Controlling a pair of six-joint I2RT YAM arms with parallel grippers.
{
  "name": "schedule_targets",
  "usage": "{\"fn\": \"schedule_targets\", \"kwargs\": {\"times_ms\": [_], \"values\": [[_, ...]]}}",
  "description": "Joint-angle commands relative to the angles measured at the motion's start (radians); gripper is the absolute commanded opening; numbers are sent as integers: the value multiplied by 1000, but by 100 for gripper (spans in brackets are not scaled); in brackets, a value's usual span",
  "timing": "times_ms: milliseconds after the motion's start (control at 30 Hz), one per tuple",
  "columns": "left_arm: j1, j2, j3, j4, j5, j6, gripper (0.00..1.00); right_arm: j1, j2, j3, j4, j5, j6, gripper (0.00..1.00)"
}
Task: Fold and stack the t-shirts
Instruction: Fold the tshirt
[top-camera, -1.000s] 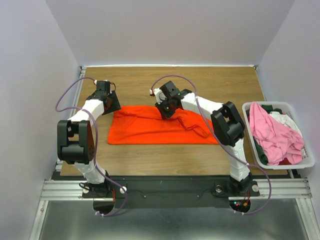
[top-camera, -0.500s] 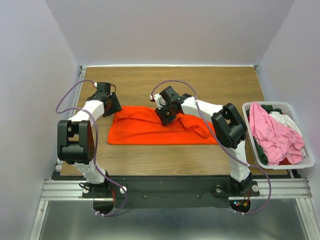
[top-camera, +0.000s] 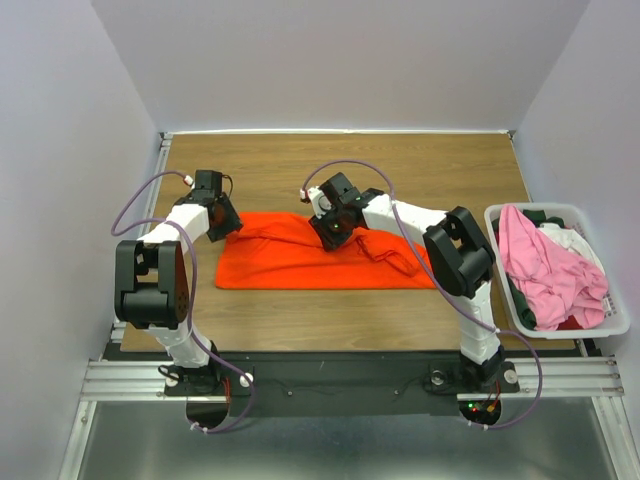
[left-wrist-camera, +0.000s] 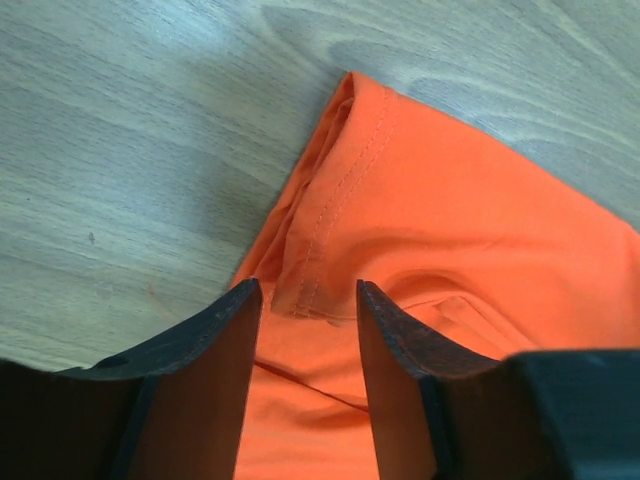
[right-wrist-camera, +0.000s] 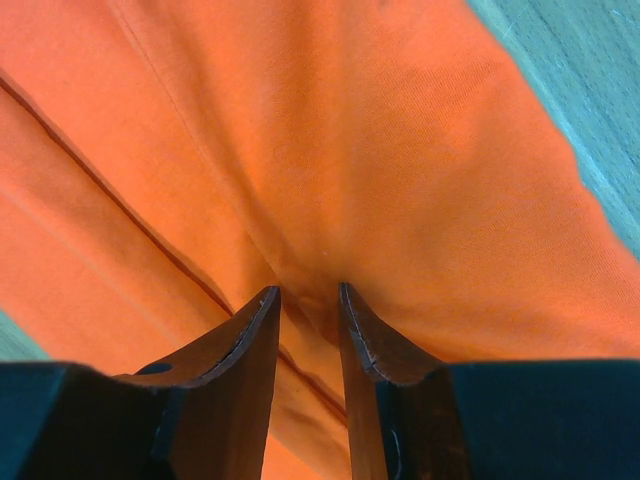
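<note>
Jaws: left gripper (left-wrist-camera: 305, 297) apart astride bright orange cloth t-shirt (left-wrist-camera: 450, 200) hem, right gripper (right-wrist-camera: 308, 292) part open over mid-cloth; shallow left bite could slip, skewing fold.

Worktop (top-camera: 400, 170): bare wood behind and in front of the orange t-shirt (top-camera: 290, 262), open to passage.
Right edge: white bin (top-camera: 590, 331) heaped with shirts (top-camera: 545, 265); side wall (top-camera: 600, 100) close beyond.
Left hand (left-wrist-camera: 307, 290): spread, astride the hem.
Right hand (right-wrist-camera: 308, 292): narrow gap, not pinching cloth.
</note>
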Motion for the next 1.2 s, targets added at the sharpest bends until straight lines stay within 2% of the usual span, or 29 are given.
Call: {"fn": "schedule_targets", "kwargs": {"times_ms": [0, 67, 167, 400, 833, 1167], "values": [[3, -21, -18, 21, -2, -30, 50, 8, -54, 0, 45, 8, 11, 36], [3, -17, -20, 30, 14, -33, 46, 8, -56, -3, 47, 9, 9, 36], [3, -8, -21, 26, 28, -42, 46, 8, -59, -6, 47, 11, 8, 36], [3, -18, -57, 24, 11, -69, 52, 8, -59, -10, 51, 8, 12, 36], [5, -14, -75, 39, 23, -81, 50, 8, -59, -19, 57, 11, 19, 36], [3, 3, -83, 73, -15, -61, 41, 8, -68, -39, 62, 20, 16, 36]]}}
